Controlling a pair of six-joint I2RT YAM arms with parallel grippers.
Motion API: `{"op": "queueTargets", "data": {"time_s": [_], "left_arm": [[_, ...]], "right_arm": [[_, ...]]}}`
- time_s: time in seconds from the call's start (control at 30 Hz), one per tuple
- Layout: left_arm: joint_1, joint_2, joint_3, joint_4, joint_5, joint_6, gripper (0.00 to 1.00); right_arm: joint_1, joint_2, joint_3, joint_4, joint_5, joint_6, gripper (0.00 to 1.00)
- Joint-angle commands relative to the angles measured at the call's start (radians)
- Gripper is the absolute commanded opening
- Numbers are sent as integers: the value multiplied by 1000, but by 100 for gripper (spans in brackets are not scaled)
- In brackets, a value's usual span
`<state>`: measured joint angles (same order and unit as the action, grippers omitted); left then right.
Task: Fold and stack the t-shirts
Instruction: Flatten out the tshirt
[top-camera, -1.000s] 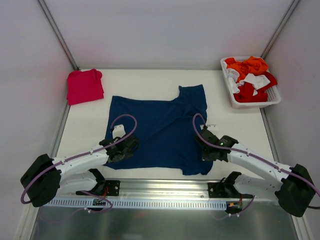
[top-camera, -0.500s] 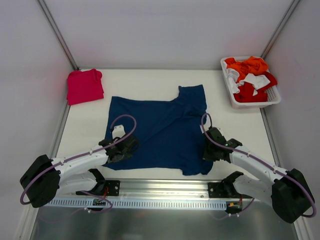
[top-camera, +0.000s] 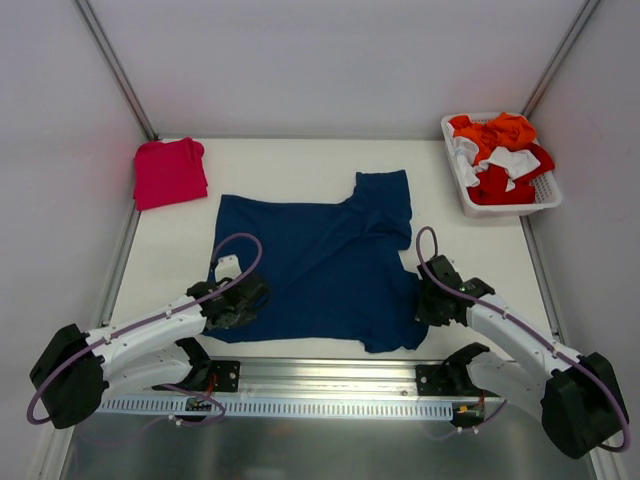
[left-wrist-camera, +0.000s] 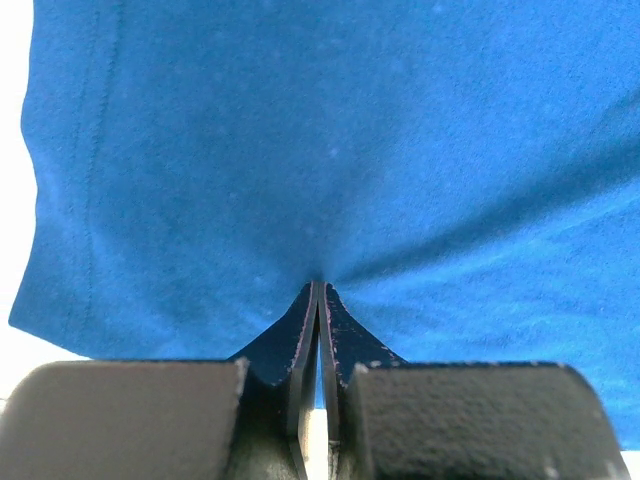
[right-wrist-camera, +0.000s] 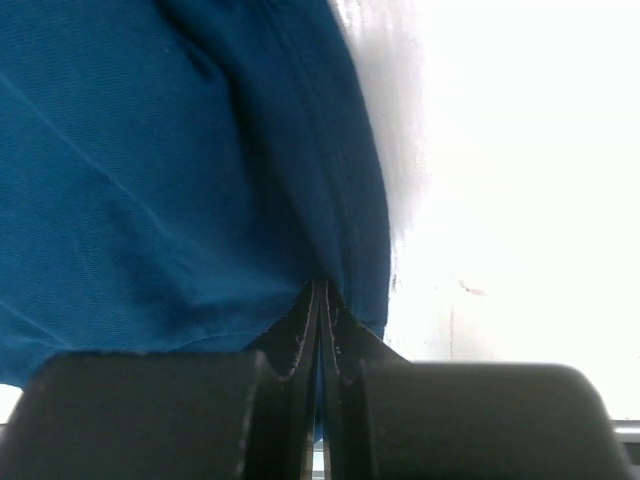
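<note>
Folding large dark navy cloth t-shirt (top-camera: 320, 265): pressed from above by fully closed left gripper (left-wrist-camera: 318, 287) and right gripper (right-wrist-camera: 320, 287) (one per side); next, likely an even lift toward collar

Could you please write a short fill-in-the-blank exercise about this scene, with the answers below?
The left gripper and the right gripper are each ____ on the navy t-shirt.
The pinkish-red t-shirt lies at the table's far ____ corner.
The white basket of clothes stands at its far ____ corner.
Answers: shut, left, right.
</note>
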<state>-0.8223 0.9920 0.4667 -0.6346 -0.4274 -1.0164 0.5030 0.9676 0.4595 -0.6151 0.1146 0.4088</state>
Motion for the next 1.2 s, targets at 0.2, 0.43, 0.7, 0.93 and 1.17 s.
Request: {"op": "queueTargets", "data": {"time_s": [0.2, 0.43, 0.7, 0.93, 1.17], "left_arm": [[12, -62, -2, -99, 2, -53, 0], [8, -85, 67, -90, 22, 7, 0], [-8, -32, 96, -27, 55, 19, 0], [-9, 84, 52, 67, 107, 12, 0], [-11, 223, 20, 127, 99, -19, 0]], "right_arm": [[-32, -3, 18, -60, 2, 2, 1], [-32, -84, 62, -72, -42, -18, 1], [-1, -102, 94, -29, -159, -5, 1], [20, -41, 50, -6, -148, 13, 1], [61, 11, 18, -35, -47, 65, 1]]}}
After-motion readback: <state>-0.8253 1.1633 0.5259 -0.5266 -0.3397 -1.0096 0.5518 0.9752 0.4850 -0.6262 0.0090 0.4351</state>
